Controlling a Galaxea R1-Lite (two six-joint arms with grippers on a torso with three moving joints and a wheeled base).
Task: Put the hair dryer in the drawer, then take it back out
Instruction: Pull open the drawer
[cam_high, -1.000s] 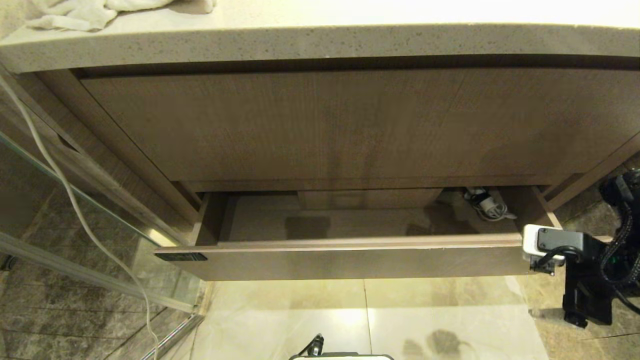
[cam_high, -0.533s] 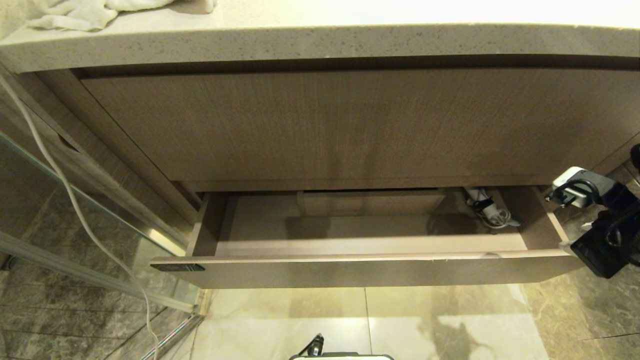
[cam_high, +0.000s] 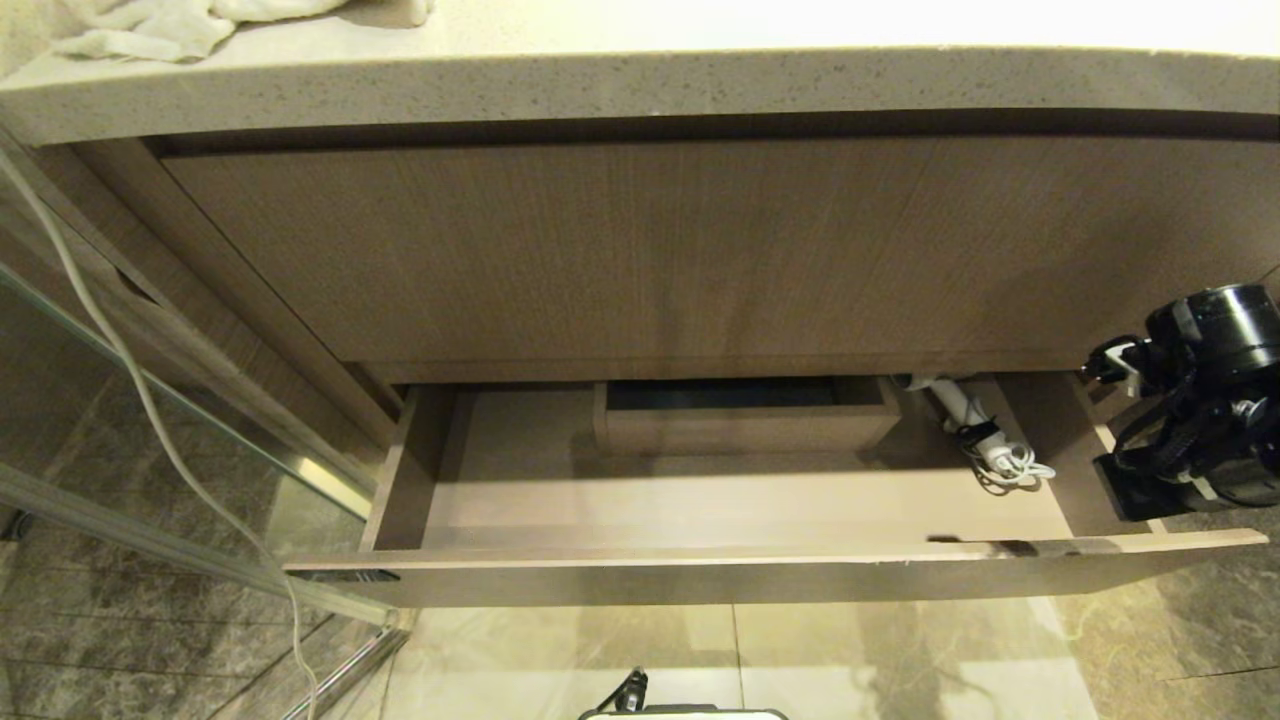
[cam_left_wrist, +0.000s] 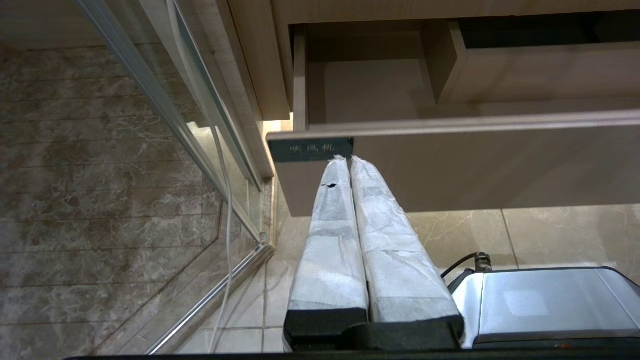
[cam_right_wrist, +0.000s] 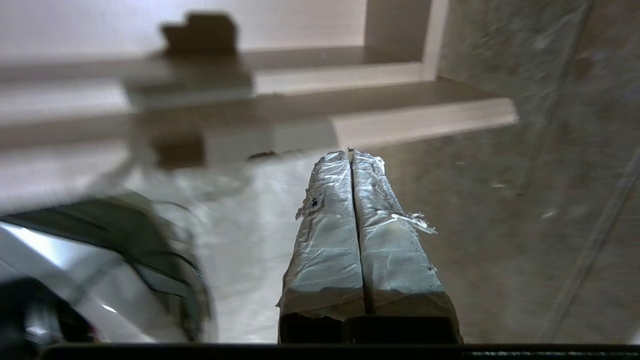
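Underfoot, glossy marble floor (cam_high: 880, 660); overhead, speckled stone countertop (cam_high: 640, 90).

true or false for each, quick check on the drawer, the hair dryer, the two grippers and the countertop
1. The drawer stands pulled open. True.
2. The hair dryer lies at the left end of the drawer. False: it lies at the right end, right of the boxed cutout.
3. The right gripper is shut on the hair dryer. False: its fingers are pressed together with nothing between them, outside the drawer.
4. The left gripper is shut and empty, pointing at the black label on the drawer's front. True.
5. A white towel lies on the countertop, at its left. True.
6. The hair dryer's cord is stretched out across the drawer. False: it is bundled beside the handle.
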